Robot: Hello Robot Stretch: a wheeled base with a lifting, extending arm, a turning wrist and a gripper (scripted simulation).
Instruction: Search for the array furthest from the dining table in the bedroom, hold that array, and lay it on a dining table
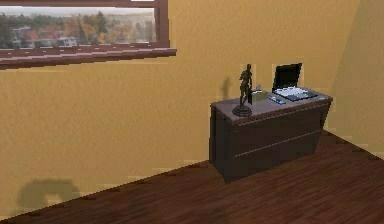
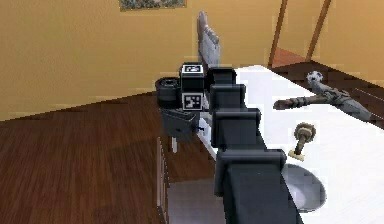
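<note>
The dark square arm bar [image 2: 245,170] rises from the arm side view's 6 o'clock. The gripper [image 2: 176,128] at its tip is unclear, so I cannot tell its state or load. A white table [image 2: 350,150] lies at 3 o'clock. At the forward view's 3 o'clock, a dark brown wooden dresser [image 1: 265,135] carries a black statuette [image 1: 245,88] and an open laptop [image 1: 290,82]. I cannot tell which thing is the array.

Home room: window [image 1: 85,25], wood floor [image 1: 280,195], dresser [image 1: 270,135] with laptop [image 1: 290,82], statuette [image 1: 245,88]

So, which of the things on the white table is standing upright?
The small brown stemmed object with a round top; the long dark bat-like thing and the grey round dish lie flat.
</note>
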